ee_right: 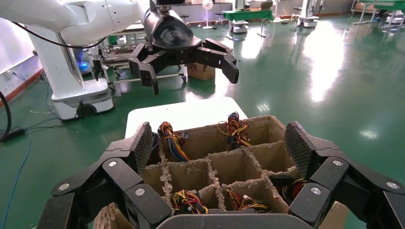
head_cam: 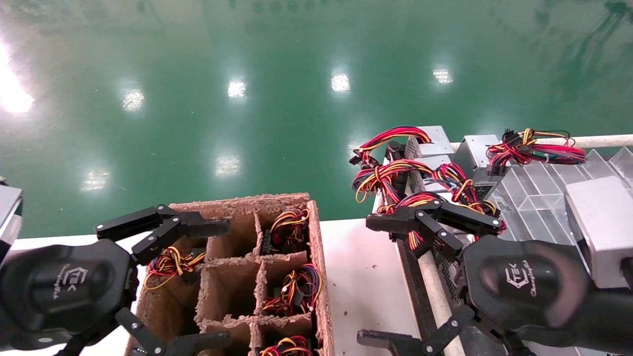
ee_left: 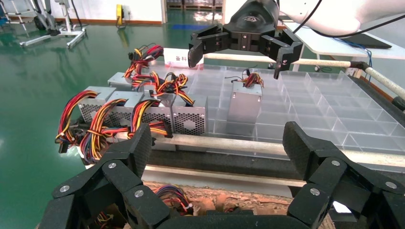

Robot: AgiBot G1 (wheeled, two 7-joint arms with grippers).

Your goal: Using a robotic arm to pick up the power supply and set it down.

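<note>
While both arms are hanging over the work area in the head view, the left pincer [head_cam: 225, 284] is hovering with its fingers spread wide over the left compartments of the cardboard divider box [head_cam: 316, 277], gripping nothing. That box is sitting on the white surface [head_cam: 363, 277], and several of its compartments are showing bundles of red, yellow and black wires. The right pincer [head_cam: 368, 279] is also standing wide and unloaded, straddling the left rail of the clear compartment tray [head_cam: 536, 198]. A group of silver power supplies [head_cam: 435, 141] is resting at the far-left corner of that tray, their wire bundles [head_cam: 390, 173] spilling over the edge toward the green floor [head_cam: 247, 74].

In the left wrist view, the left pincer's fingers [ee_left: 136, 148] are framing the scene, set far apart above the box rim. Beyond them, the power supplies [ee_left: 143, 112] are standing side by side behind the rail, and one single power supply [ee_left: 244, 102] is standing upright alone in a tray compartment. The right pincer [ee_left: 239, 56] is hanging above the tray, fingers apart.

In the right wrist view, the right pincer's fingers [ee_right: 138, 145] are spread wide above the divider box [ee_right: 215, 157], with the left pincer [ee_right: 193, 76] hanging spread beyond the box's far edge.
</note>
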